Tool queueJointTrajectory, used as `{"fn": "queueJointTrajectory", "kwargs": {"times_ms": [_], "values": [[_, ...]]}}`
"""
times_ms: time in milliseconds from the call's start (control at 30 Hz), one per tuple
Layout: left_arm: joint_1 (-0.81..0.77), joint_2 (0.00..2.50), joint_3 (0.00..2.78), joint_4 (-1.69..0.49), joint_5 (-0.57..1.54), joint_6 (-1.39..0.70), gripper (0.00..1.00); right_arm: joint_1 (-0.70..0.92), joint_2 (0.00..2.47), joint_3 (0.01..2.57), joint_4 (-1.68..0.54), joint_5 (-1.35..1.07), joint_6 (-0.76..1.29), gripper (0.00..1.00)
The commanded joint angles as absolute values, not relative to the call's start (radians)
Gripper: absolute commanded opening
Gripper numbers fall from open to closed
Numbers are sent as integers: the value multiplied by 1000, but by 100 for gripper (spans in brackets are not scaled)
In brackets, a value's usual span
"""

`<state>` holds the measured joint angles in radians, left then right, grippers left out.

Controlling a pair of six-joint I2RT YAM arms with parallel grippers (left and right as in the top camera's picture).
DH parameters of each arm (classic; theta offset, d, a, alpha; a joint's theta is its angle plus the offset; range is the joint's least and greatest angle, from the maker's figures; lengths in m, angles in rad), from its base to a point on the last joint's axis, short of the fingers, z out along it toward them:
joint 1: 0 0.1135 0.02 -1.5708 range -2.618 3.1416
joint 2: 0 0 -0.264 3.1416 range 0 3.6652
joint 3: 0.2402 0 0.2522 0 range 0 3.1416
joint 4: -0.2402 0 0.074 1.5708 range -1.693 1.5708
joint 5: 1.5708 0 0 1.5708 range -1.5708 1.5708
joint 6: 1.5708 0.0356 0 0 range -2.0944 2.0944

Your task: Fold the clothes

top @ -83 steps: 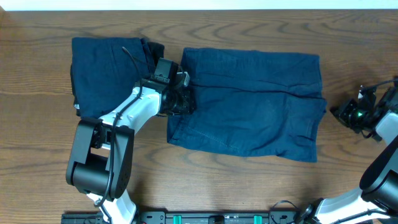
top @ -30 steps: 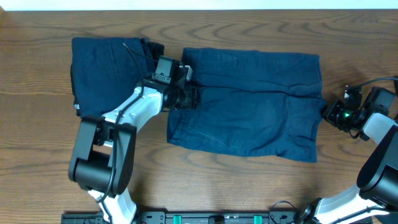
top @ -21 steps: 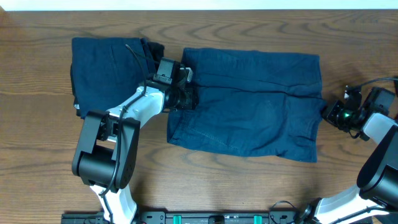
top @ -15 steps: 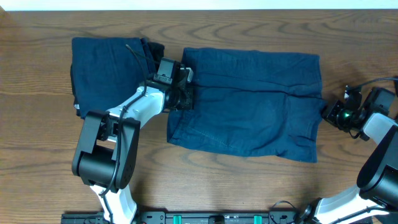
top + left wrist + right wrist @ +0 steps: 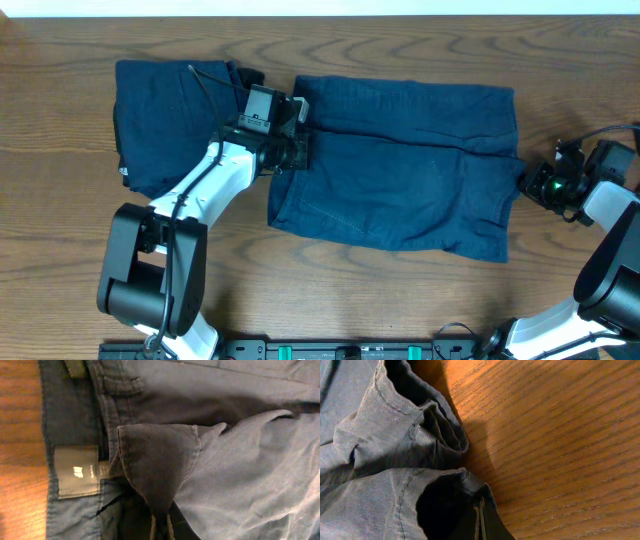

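Dark navy clothes [image 5: 400,165] lie spread flat across the table's middle. My left gripper [image 5: 297,152] is shut on their left waistband edge, and the left wrist view shows a dark fold of the clothes [image 5: 155,470] pinched and lifted between the fingers of the left gripper [image 5: 160,527], beside a grey label [image 5: 76,471]. My right gripper [image 5: 527,180] sits at the right edge of the clothes. In the right wrist view the right gripper [image 5: 480,520] is shut at the hem of the clothes [image 5: 395,450]. A folded navy bundle [image 5: 170,120] lies at the left.
The wooden table [image 5: 400,290] runs bare along the front and far right. The folded bundle lies partly under my left arm [image 5: 200,190]. The table's back edge [image 5: 320,14] runs along the top of the overhead view.
My left gripper has shut on the waistband fold and drawn slightly toward the table's back edge, lifting it. The right gripper moved in to the hem earlier and now holds still.
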<state>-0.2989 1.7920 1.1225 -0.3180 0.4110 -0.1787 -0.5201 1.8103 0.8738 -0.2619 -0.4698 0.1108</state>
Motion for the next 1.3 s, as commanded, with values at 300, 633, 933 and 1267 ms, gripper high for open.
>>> {"fn": "queueJointTrajectory", "kwargs": {"times_ms": [300, 633, 933, 1267], "values": [[-275, 1794, 1116, -404, 242, -168, 6, -507, 1819, 867, -265, -203, 179, 1], [-277, 1917, 1116, -413, 242, -168, 6, -507, 1819, 867, -268, -152, 192, 1], [-277, 1951, 1116, -398, 241, -168, 7, -507, 1819, 867, -276, -84, 236, 1], [-277, 1887, 1134, -408, 242, -169, 47, -508, 1816, 873, -255, -186, 236, 34]]}}
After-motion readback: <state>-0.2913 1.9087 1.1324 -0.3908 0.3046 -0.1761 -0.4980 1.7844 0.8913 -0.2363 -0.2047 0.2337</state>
